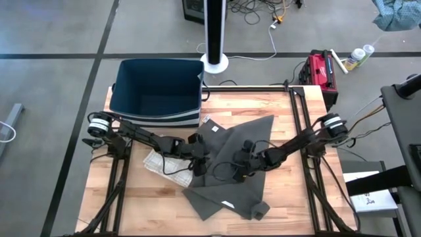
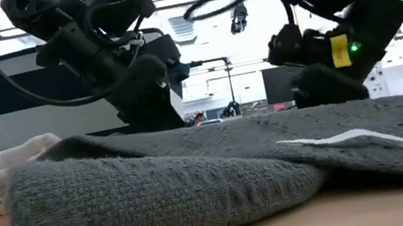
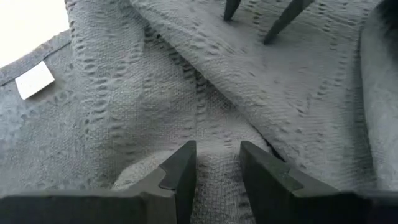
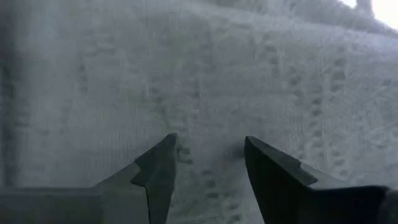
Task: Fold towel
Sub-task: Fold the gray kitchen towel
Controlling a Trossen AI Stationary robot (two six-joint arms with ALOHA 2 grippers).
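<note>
A dark grey towel (image 1: 230, 197) lies crumpled in overlapping folds in the middle of the wooden table (image 1: 145, 204), a white label (image 1: 227, 203) on its near part. My left gripper (image 1: 199, 164) slants down onto the towel's left part, its fingers open (image 3: 217, 162) on either side of a raised wrinkle. My right gripper (image 1: 238, 168) slants down over the towel's middle, open (image 4: 211, 155) above flat cloth (image 4: 199, 74). In the low view the towel's near fold (image 2: 197, 180) hides both sets of fingertips. My left gripper comes at the towel slanting down from the table's left; its open fingertips (image 3: 183, 165) stand at a wrinkle (image 3: 214, 177), but I cannot tell whether they touch it. My right gripper slants down from the right; whether its fingertips (image 4: 158, 168) touch the cloth I cannot tell.
A cream cloth (image 1: 158, 161) lies folded on the table to the left of the towel, under my left arm. A dark blue bin (image 1: 158, 89) stands on the table's far left corner. Bare wood shows along the near left and right edges.
</note>
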